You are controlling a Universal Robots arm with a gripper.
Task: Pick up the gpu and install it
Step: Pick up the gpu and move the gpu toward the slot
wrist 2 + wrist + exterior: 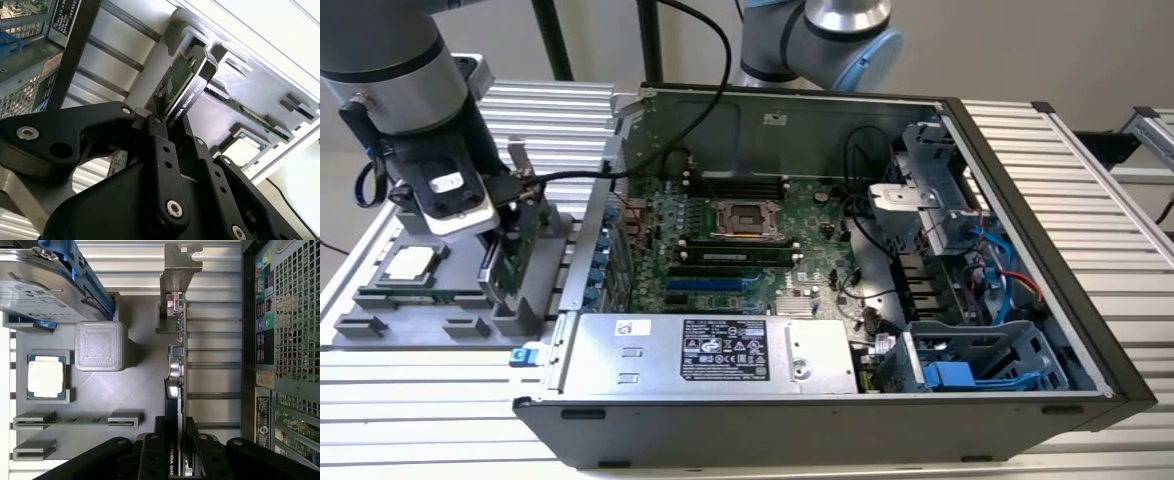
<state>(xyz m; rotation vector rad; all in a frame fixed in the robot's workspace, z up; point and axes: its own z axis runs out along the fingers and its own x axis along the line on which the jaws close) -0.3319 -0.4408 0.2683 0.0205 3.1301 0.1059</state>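
Observation:
The gpu (176,360) stands on edge in a slot of the grey parts tray (125,390), with its silver end bracket (177,262) at the far end. In the second wrist view its green board and black cooler (182,82) stick out past the black fingers (160,135). My gripper (175,440) is shut on the gpu, one finger on each face. In the exterior view the gripper (507,235) hangs low over the tray at the exterior view's left, beside the open computer case (1014,250).
On the tray lie a silver hard drive with blue rails (45,285), a square processor (46,376) and a narrow memory stick (75,420). The case wall (280,340) stands close beside the gpu. Inside the case are the motherboard (720,250), its blue slots (700,283) and a power supply (707,350).

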